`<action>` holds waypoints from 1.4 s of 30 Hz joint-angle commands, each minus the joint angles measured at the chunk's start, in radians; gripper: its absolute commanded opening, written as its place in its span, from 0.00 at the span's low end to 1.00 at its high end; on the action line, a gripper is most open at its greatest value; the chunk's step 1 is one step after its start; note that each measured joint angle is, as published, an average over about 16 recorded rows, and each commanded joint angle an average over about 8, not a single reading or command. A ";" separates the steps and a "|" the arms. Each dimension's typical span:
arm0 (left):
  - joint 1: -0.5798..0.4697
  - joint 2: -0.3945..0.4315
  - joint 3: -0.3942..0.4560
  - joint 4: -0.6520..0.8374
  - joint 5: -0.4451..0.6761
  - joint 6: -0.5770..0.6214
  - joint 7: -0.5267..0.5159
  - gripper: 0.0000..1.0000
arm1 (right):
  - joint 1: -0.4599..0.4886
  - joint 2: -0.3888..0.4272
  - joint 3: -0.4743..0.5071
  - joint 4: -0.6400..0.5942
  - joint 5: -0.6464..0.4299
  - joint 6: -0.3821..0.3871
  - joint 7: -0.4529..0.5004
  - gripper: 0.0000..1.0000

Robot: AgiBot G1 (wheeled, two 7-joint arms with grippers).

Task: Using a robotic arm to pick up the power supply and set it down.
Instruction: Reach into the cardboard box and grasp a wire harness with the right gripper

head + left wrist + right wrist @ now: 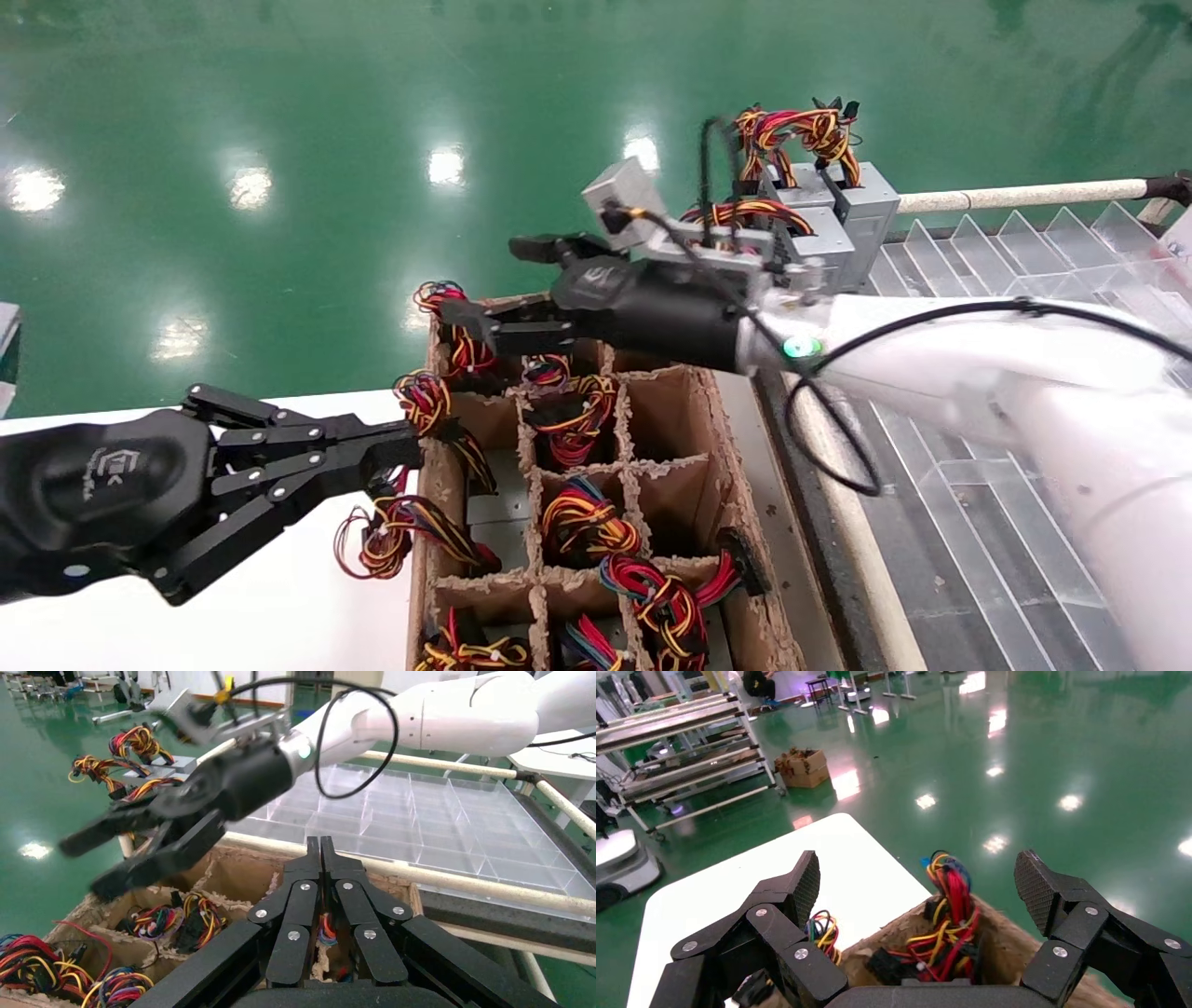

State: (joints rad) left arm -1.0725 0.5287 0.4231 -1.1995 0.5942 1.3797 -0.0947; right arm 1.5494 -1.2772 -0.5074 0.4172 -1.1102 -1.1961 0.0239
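Over the box, frame centre: right gripper, jaws apart, nothing held.
Progress: power supply not yet grasped.
Lower left: left gripper, jaws together, idle.

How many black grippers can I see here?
2. The right gripper, open on its white arm, hovers over the far end of the cardboard crate. The left gripper, shut, sits beside the crate's left wall.

The robotic arm is glossy white with a green light ring and a black right end effector; the left end effector is black too. Red, yellow and black wires fill the brown cardboard box, the desk is white, the floor green
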 commanded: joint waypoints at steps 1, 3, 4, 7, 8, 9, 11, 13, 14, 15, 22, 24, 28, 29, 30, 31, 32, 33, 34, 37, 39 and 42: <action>0.000 0.000 0.000 0.000 0.000 0.000 0.000 0.00 | 0.018 -0.041 -0.001 -0.064 -0.006 0.019 -0.024 0.77; 0.000 0.000 0.000 0.000 0.000 0.000 0.000 0.00 | 0.028 -0.063 -0.011 -0.101 -0.012 0.032 -0.034 0.52; 0.000 0.000 0.000 0.000 0.000 0.000 0.000 0.00 | 0.032 -0.071 -0.018 -0.114 -0.014 0.038 -0.038 0.40; 0.000 0.000 0.000 0.000 0.000 0.000 0.000 0.00 | 0.038 -0.085 -0.043 -0.131 -0.015 0.059 -0.043 0.08; 0.000 0.000 0.000 0.000 0.000 0.000 0.000 0.00 | 0.037 -0.088 -0.052 -0.130 -0.013 0.067 -0.042 0.03; 0.000 0.000 0.000 0.000 0.000 0.000 0.000 0.00 | 0.036 -0.089 -0.062 -0.126 -0.009 0.075 -0.041 0.00; 0.000 0.000 0.000 0.000 0.000 0.000 0.000 0.00 | 0.030 -0.091 -0.082 -0.112 0.000 0.094 -0.039 0.00; 0.000 0.000 0.000 0.000 0.000 0.000 0.000 0.00 | 0.023 -0.093 -0.104 -0.095 0.013 0.117 -0.035 0.00; 0.000 0.000 0.000 0.000 0.000 0.000 0.000 0.00 | 0.019 -0.093 -0.117 -0.084 0.020 0.130 -0.034 0.00; 0.000 0.000 0.000 0.000 0.000 0.000 0.000 0.00 | 0.015 -0.094 -0.130 -0.074 0.027 0.144 -0.032 0.00; 0.000 0.000 0.000 0.000 0.000 0.000 0.000 0.00 | -0.014 -0.096 -0.231 0.011 0.091 0.262 -0.025 0.00; 0.000 0.000 0.000 0.000 0.000 0.000 0.000 0.00 | -0.022 -0.096 -0.261 0.034 0.113 0.302 -0.028 0.00; 0.000 0.000 0.000 0.000 0.000 0.000 0.000 0.00 | -0.033 -0.096 -0.321 0.076 0.158 0.389 -0.040 0.00; 0.000 0.000 0.000 0.000 0.000 0.000 0.000 0.00 | -0.035 -0.096 -0.334 0.085 0.170 0.410 -0.044 0.00; 0.000 0.000 0.000 0.000 0.000 0.000 0.000 0.00 | -0.037 -0.096 -0.348 0.094 0.182 0.430 -0.048 0.00; 0.000 0.000 0.000 0.000 0.000 0.000 0.000 0.00 | -0.039 -0.096 -0.360 0.101 0.195 0.449 -0.052 0.00; 0.000 0.000 0.000 0.000 0.000 0.000 0.000 0.00 | -0.041 -0.095 -0.373 0.108 0.207 0.467 -0.057 0.00; 0.000 0.000 0.000 0.000 0.000 0.000 0.000 0.00 | -0.042 -0.095 -0.385 0.113 0.219 0.482 -0.061 0.00; 0.000 0.000 0.000 0.000 0.000 0.000 0.000 0.00 | -0.043 -0.095 -0.397 0.118 0.232 0.495 -0.065 0.00; 0.000 0.000 0.000 0.000 0.000 0.000 0.000 0.00 | -0.043 -0.094 -0.434 0.125 0.268 0.519 -0.072 0.00; 0.000 0.000 0.000 0.000 0.000 0.000 0.000 0.00 | -0.041 -0.094 -0.458 0.126 0.290 0.524 -0.072 0.00; 0.000 0.000 0.000 0.000 0.000 0.000 0.000 0.00 | -0.036 -0.093 -0.493 0.125 0.321 0.526 -0.072 0.00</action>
State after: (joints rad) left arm -1.0725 0.5287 0.4231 -1.1995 0.5942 1.3797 -0.0947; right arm 1.5136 -1.3702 -0.9968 0.5414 -0.7915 -0.6705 -0.0508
